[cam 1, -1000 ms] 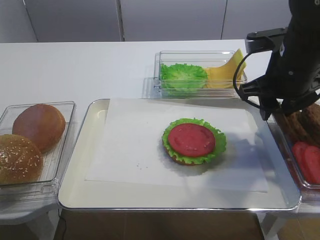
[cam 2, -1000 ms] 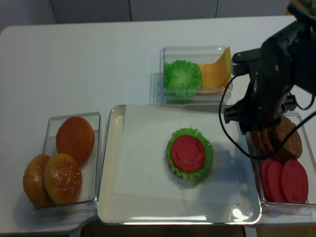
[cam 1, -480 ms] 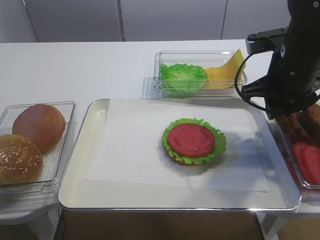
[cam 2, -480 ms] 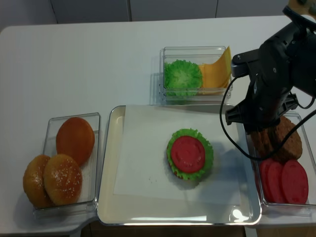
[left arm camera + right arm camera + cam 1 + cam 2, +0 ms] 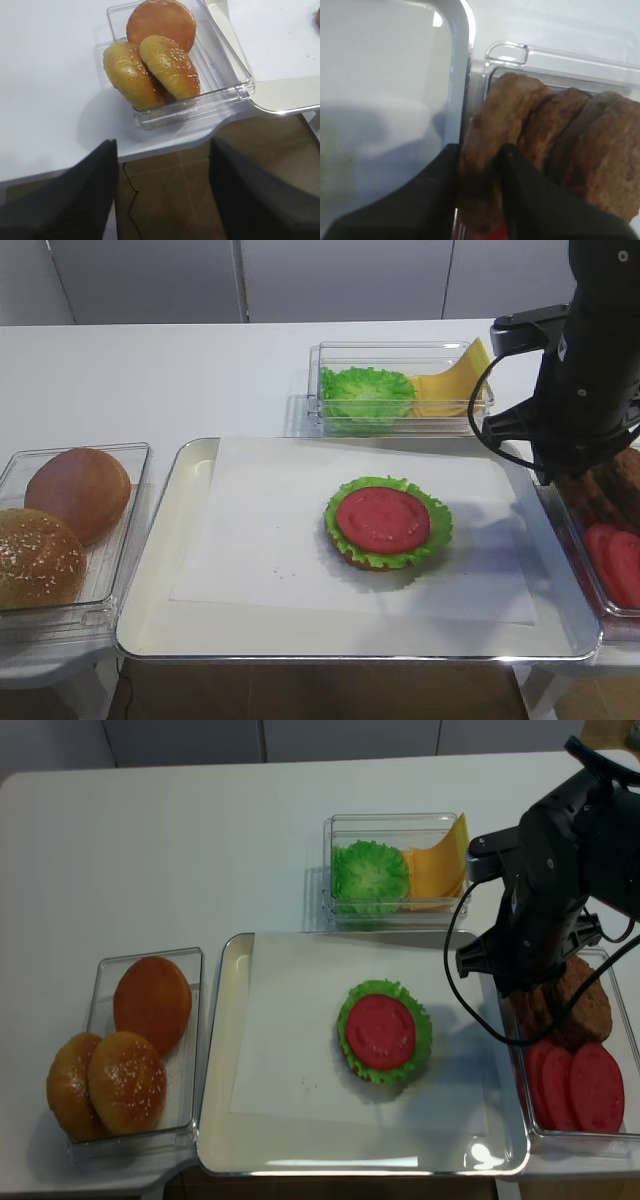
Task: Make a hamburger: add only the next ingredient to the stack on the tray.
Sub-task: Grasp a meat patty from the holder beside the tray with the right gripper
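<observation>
A cream tray (image 5: 160, 570) holds a stack (image 5: 388, 522) of bun, lettuce and tomato. Buns (image 5: 60, 520) sit at nine o'clock; the right arm (image 5: 585, 370) hangs at two o'clock.

right gripper (image 5: 477, 200): both fingers run off the bottom edge of the wrist view; in the exterior views the arm's own body hides the fingertips.
gripped patty (image 5: 495, 150): its lower end is covered by the fingers closed on it, out of focus.
patty row (image 5: 570, 1000): partly hidden behind the arm.
tomato slices (image 5: 615, 560): cut by the right edge.
left gripper (image 5: 162, 195): only two dark blurred fingers show, cut by the bottom edge, below the bun box (image 5: 240, 85).
stack's bun base (image 5: 350, 558): almost wholly under the lettuce (image 5: 435, 530).
</observation>
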